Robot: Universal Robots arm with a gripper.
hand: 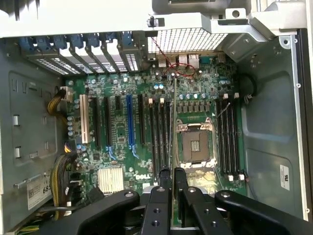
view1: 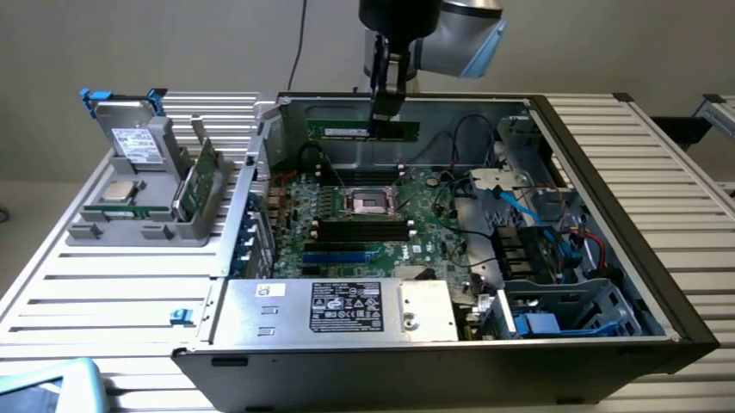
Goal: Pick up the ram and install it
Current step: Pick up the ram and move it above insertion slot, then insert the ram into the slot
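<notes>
Holding ram (view1: 339,129) in exterior view's upper centre, end effector (view1: 387,114) clamped on its top edge. Stick hangs level, contact edge down, over open case (view1: 344,379) and motherboard (view1: 431,228), above memory slots (view1: 361,229) beside CPU socket (view1: 370,202). Likely gripped so to leave bottom edge free for seating.

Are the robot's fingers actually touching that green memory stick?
Touching. In the exterior view the fingers clamp the top edge of the ram, which hangs over the motherboard.
</notes>
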